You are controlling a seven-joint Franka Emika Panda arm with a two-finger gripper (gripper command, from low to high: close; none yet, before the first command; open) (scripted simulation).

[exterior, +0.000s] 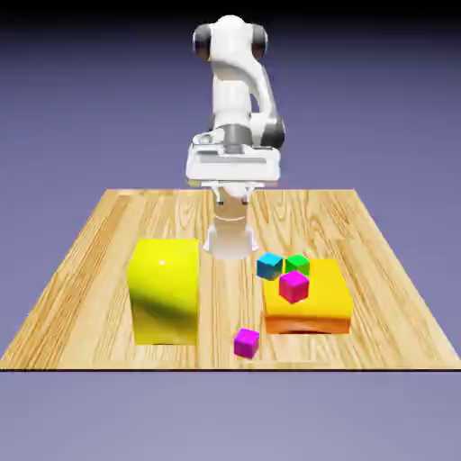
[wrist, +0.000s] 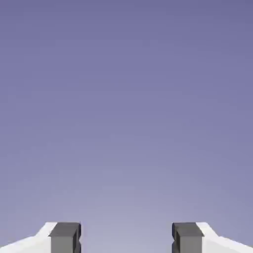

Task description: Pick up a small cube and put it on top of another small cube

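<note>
Your gripper [wrist: 126, 238] is parted and empty, the hand view showing only backdrop; the small magenta cube [exterior: 246, 343] lies near the table's [exterior: 221, 362] front edge; a descent without sighting it could push it off, or clip the yellow block [exterior: 165, 293]

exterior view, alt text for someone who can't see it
A robot arm's open, empty gripper hangs above a wooden table. A small magenta cube lies between a tall yellow block and an orange block, with blue, green and pink cubes on the orange one.
</note>
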